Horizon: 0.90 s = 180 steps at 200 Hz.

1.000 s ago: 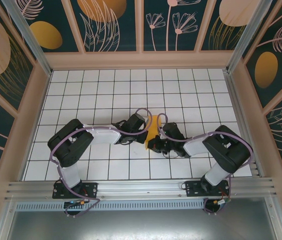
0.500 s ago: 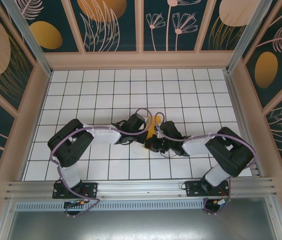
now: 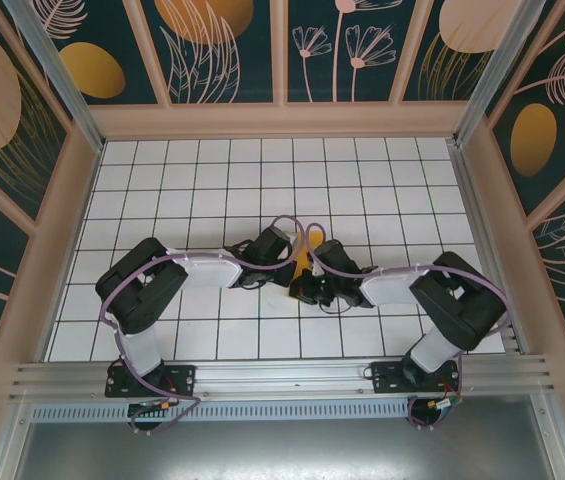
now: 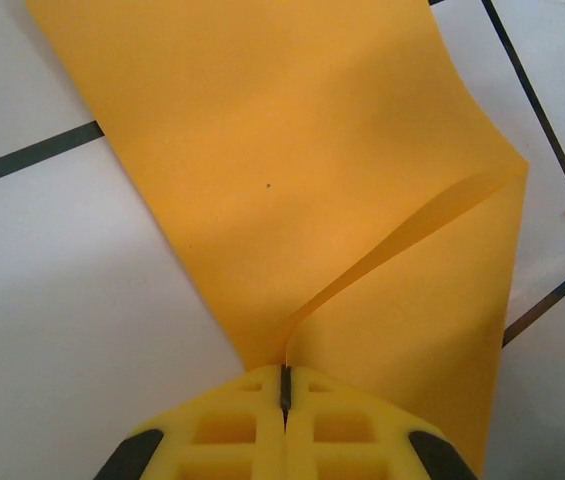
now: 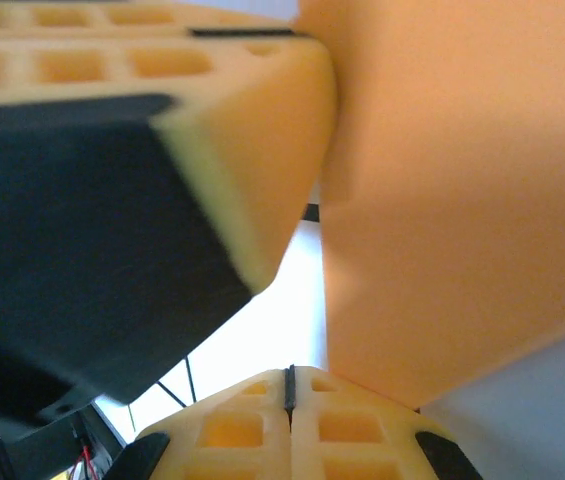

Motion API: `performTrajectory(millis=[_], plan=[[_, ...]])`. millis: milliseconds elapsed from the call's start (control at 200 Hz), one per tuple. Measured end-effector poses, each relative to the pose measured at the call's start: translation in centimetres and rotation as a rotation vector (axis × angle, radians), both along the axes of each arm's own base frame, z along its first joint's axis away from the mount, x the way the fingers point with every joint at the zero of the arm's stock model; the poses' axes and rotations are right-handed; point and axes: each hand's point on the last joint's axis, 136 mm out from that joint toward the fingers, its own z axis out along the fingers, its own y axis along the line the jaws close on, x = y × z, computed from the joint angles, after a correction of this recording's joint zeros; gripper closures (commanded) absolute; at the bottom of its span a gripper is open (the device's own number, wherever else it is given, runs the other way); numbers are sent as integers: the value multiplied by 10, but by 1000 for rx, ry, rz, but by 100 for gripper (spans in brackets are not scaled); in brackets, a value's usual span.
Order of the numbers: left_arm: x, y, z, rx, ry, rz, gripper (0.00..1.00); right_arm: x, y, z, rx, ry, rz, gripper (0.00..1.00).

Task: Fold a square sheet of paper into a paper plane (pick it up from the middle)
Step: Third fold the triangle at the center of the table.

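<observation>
Left wrist view: square sheet of paper (image 4: 292, 180), orange-yellow, with a raised crease pinched in the left tool (image 4: 284, 385), whose fingers were pressed together.
Sheet sat mid-surface (image 3: 212, 180) between both arms; right tool (image 5: 289, 385) was closed tight just beside the sheet, any grip on it unclear.

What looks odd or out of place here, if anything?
The square sheet of paper is not flat: a flap curls up in a ridge, pinched by the shut left gripper. No tear shows.
</observation>
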Motion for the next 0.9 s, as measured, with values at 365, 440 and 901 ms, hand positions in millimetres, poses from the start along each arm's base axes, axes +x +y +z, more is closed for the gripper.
performTrajectory(millis=[365,440,901], plan=[[0,0,0,3,-4,-12,100,20,1,23,80,-53,-30,99],[0,1,0,7,-8,-20,100,21,2,22,92,-44,-23,99],[1,1,0,5,-9,-19,100,7,-6,4,72,-10,-20,99]])
